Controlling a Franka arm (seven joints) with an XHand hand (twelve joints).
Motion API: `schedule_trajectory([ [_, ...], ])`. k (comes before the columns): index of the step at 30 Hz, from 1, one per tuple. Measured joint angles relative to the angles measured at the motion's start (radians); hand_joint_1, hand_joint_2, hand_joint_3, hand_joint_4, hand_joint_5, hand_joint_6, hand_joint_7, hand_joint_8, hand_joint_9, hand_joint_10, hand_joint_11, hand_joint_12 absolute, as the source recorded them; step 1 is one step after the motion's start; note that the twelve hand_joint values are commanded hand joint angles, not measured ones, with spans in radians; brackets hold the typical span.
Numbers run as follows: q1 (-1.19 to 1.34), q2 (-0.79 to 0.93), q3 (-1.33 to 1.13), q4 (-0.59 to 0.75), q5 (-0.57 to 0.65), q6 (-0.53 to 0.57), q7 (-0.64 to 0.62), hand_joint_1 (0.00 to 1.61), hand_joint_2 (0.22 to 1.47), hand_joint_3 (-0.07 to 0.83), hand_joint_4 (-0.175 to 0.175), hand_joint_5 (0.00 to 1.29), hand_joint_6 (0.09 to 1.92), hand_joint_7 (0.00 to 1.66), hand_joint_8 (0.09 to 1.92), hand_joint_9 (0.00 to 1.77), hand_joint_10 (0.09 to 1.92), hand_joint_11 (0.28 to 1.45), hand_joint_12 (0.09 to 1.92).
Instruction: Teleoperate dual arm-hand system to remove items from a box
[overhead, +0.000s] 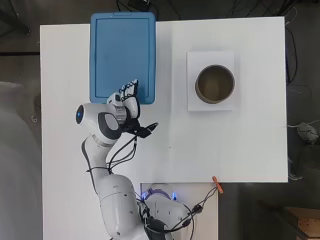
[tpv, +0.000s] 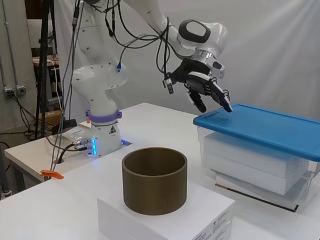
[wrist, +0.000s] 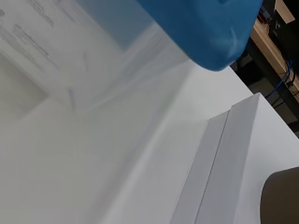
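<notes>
On the white bench (overhead: 240, 150), toward its far edge and left of centre in the overhead view, stands a clear plastic storage box (tpv: 260, 167) closed with a blue lid (overhead: 122, 55). Through its see-through wall, the side view shows flat white items stacked inside (tpv: 250, 160); what they are exactly cannot be made out. The lid sits level on the box.

The white robot arm (overhead: 107, 165) rises from its base at the bench's near edge and reaches toward the box. Its black and white hand (overhead: 127, 97) hangs over the near end of the lid, close to the lid's near right corner. The fingers (tpv: 217, 95) are stretched out and relaxed, spread slightly, pointing down at a slant toward the lid. They grip nothing. In the side view one fingertip comes very close to the lid's top near its edge; whether it touches cannot be told.

Toward the far right part of the bench, well apart from the storage box, a flat white carton (overhead: 192, 102) lies on the surface. On top of it stands a brown, open-topped cylindrical container (overhead: 215, 84), upright.

The wrist view shows a corner of the blue lid, the clear box wall beneath it, the bench surface, and the edge of the white carton (wrist: 219, 154) with a sliver of the brown container (wrist: 282, 196).
</notes>
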Motion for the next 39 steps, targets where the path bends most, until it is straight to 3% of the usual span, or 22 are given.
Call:
schedule_trajectory([
  [6,-0.004,0.069,-0.019,0.011,-0.004,0.029,0.052,0.06,0.86,0.000,0.109,0.24,0.09,0.33,0.09,0.33,0.09,0.35,0.09],
  [8,-0.004,0.099,-0.027,0.028,-0.011,0.036,0.060,0.06,0.87,0.002,0.108,0.29,0.09,0.36,0.09,0.35,0.09,0.37,0.09],
  [9,-0.004,0.108,-0.031,0.036,-0.015,0.045,0.060,0.16,0.93,0.007,0.116,0.40,0.09,0.42,0.09,0.42,0.09,0.41,0.09],
  [10,-0.004,0.109,-0.035,0.039,-0.023,0.056,0.061,0.43,1.07,-0.029,0.139,0.52,0.53,0.60,0.09,0.60,0.09,0.51,0.09],
  [11,-0.001,0.103,-0.039,0.035,-0.029,0.075,0.059,0.64,1.15,-0.014,0.156,0.62,0.93,0.70,0.61,0.74,0.58,0.64,0.20],
  [12,0.002,0.090,-0.048,0.023,-0.026,0.105,0.051,0.77,1.18,-0.005,0.166,0.68,1.31,0.77,1.18,0.86,1.15,0.68,0.72],
  [13,0.004,0.073,-0.069,0.007,-0.007,0.162,0.029,0.93,1.21,-0.001,0.113,0.73,1.34,0.77,1.38,0.84,1.35,0.63,0.90],
  [14,0.006,0.062,-0.091,-0.004,0.013,0.221,0.008,0.95,1.21,0.000,0.127,0.77,1.31,0.78,1.18,0.82,1.17,0.60,0.73],
  [16,0.012,0.040,-0.126,-0.032,0.040,0.335,-0.027,0.93,1.21,0.001,0.161,0.79,1.27,0.87,0.60,0.88,0.62,0.64,0.28],
  [17,0.015,0.024,-0.141,-0.041,0.054,0.377,-0.049,0.92,1.20,0.001,0.168,0.79,1.26,0.93,0.40,0.92,0.42,0.67,0.15],
  [20,0.020,-0.015,-0.177,-0.059,0.106,0.427,-0.128,0.91,1.21,0.000,0.175,0.79,1.26,1.01,0.11,1.01,0.12,0.68,0.09],
  [23,0.025,-0.041,-0.182,-0.063,0.128,0.419,-0.154,0.89,1.22,0.002,0.175,0.76,1.30,1.03,0.09,1.02,0.09,0.68,0.09],
  [26,0.027,-0.054,-0.180,-0.060,0.113,0.422,-0.155,0.59,1.15,-0.002,0.168,0.88,0.48,1.02,0.09,0.98,0.09,0.65,0.09],
  [27,0.028,-0.059,-0.179,-0.055,0.112,0.421,-0.153,0.55,1.14,-0.001,0.167,0.92,0.30,1.01,0.09,0.97,0.09,0.64,0.09],
  [30,0.031,-0.078,-0.185,-0.045,0.097,0.439,-0.149,0.52,1.12,-0.002,0.170,0.99,0.11,1.01,0.09,0.96,0.09,0.65,0.09],
  [32,0.033,-0.105,-0.190,-0.053,0.069,0.474,-0.140,0.52,1.12,-0.001,0.174,1.01,0.09,1.01,0.09,0.96,0.09,0.64,0.09],
  [34,0.032,-0.115,-0.191,-0.046,0.062,0.476,-0.135,0.78,1.18,-0.021,0.175,0.88,0.82,1.01,0.09,0.94,0.09,0.63,0.09],
  [35,0.031,-0.114,-0.193,-0.030,0.059,0.470,-0.134,0.84,1.19,-0.014,0.175,0.84,1.04,1.00,0.09,0.92,0.09,0.62,0.09],
  [37,0.029,-0.115,-0.205,-0.003,0.056,0.465,-0.141,0.69,1.16,-0.008,0.149,0.83,0.60,0.98,0.09,0.96,0.09,0.67,0.09],
  [38,0.028,-0.115,-0.217,0.004,0.056,0.462,-0.153,0.87,1.13,-0.004,0.093,0.87,0.70,1.04,0.26,1.10,0.09,0.74,0.09],
  [39,0.027,-0.113,-0.222,0.010,0.056,0.459,-0.158,1.02,1.12,-0.006,0.047,0.91,0.80,1.07,0.55,1.23,0.21,0.77,0.41],
])
